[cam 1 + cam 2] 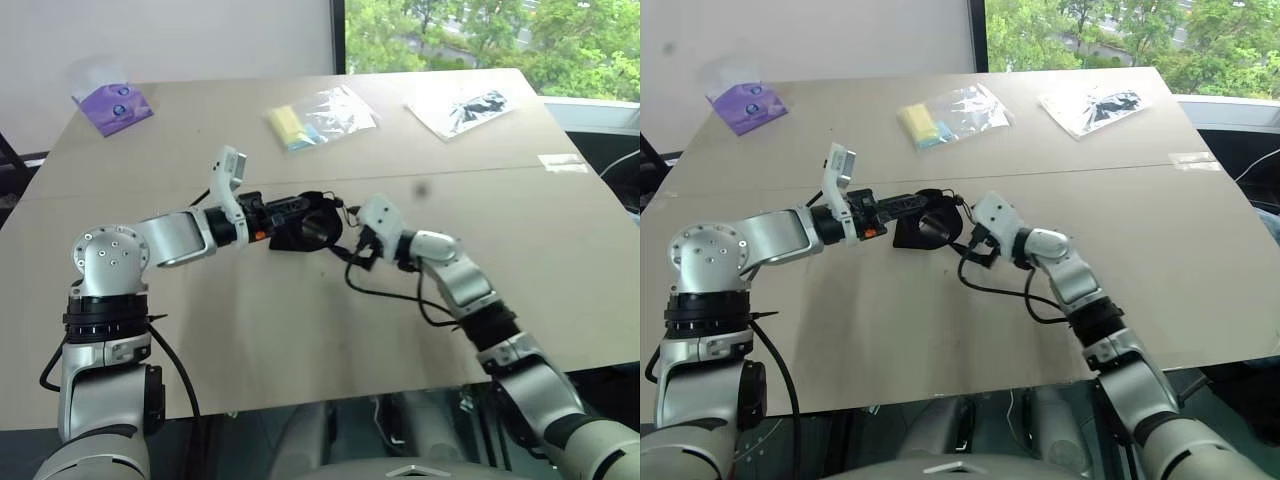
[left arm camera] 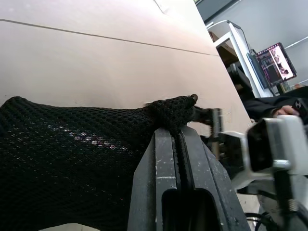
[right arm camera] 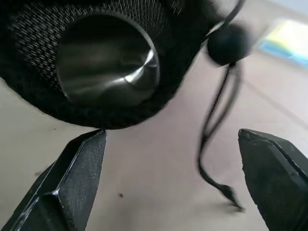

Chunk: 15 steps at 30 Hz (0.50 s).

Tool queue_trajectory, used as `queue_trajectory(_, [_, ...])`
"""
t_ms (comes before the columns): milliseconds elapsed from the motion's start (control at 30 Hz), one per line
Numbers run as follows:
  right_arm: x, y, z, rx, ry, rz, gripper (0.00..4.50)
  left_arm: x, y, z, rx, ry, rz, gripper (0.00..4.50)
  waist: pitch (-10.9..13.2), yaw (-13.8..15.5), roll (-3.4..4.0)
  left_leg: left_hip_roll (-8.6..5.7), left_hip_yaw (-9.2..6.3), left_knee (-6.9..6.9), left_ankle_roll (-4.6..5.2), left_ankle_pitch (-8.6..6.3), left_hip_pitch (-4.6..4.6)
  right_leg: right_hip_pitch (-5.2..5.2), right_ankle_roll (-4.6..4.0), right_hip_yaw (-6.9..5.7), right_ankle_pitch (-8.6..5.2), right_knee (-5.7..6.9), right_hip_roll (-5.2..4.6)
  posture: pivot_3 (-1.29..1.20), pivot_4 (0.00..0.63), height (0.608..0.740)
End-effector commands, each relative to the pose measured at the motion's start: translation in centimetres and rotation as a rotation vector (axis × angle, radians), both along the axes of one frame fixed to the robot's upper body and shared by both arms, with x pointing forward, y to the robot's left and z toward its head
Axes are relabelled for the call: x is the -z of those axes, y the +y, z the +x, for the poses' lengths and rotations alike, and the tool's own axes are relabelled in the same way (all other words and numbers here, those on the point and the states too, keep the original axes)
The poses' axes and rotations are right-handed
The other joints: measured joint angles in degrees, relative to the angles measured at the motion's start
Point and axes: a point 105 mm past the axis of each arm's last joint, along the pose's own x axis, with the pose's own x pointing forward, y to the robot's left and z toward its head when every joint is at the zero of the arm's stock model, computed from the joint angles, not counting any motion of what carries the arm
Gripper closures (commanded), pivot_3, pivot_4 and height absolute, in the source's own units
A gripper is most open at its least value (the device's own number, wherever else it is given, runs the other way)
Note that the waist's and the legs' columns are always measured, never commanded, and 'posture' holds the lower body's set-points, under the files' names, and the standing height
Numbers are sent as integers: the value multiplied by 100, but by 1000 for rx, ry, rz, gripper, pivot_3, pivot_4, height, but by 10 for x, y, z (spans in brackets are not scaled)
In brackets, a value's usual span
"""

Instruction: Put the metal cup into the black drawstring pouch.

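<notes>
Pincer jaws on the left arm (image 1: 283, 212) are clamped tight on the mesh rim of the black drawstring pouch (image 1: 308, 230), holding it off the bench (image 1: 300, 340) with its mouth turned toward the other arm. Just beside that mouth, the right pincer (image 1: 352, 247) stands wide apart and empty, its two fingers (image 3: 72, 187) framing the opening without touching the fabric. The metal cup (image 3: 107, 58) sits inside the pouch, its shiny round end showing through the mouth. The pouch's thin cord (image 3: 214, 139) with its round toggle (image 3: 228, 44) dangles loose between the right pincer's fingers. Farther back on the bench lie a clear bag with a yellow item (image 1: 318, 117), another clear bag (image 1: 462, 108) and a purple packet (image 1: 113, 105), all well apart from the pouch
</notes>
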Motion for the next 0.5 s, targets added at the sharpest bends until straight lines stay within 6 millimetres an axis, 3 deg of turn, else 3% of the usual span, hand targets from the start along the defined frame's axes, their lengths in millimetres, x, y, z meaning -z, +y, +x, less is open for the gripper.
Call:
queue_trajectory(33, [-13,10,8,18,-101,21,56,-10,4,-5,0,-50,0,4500,0,8,0,0,0,0,0,0,-1,-2,0,0,0,0,0,0,150,740])
queue_trajectory(200, [-29,2,16,74,-206,58,2038,-10,13,-11,-29,-57,12,4500,0,14,0,0,-2,-1,0,0,-7,-5,0,-1,0,-2,-2,0,150,740])
queue_trajectory(333, [-38,-19,22,128,-271,31,4178,-6,16,-14,-40,-52,17,4500,0,28,0,-1,-3,0,0,0,-6,-4,0,-2,0,-1,-3,0,150,740])
queue_trajectory(367, [-41,-24,23,140,-280,29,4421,-5,16,-14,-38,-53,19,4500,0,26,0,-1,-2,0,0,0,-6,-4,0,-2,0,0,-3,0,150,740])
queue_trajectory(500, [-56,-39,25,162,-336,12,4421,-4,11,-16,-20,-71,25,4500,0,10,1,0,-2,-1,0,0,-6,-4,0,-2,0,0,-2,0,150,740])
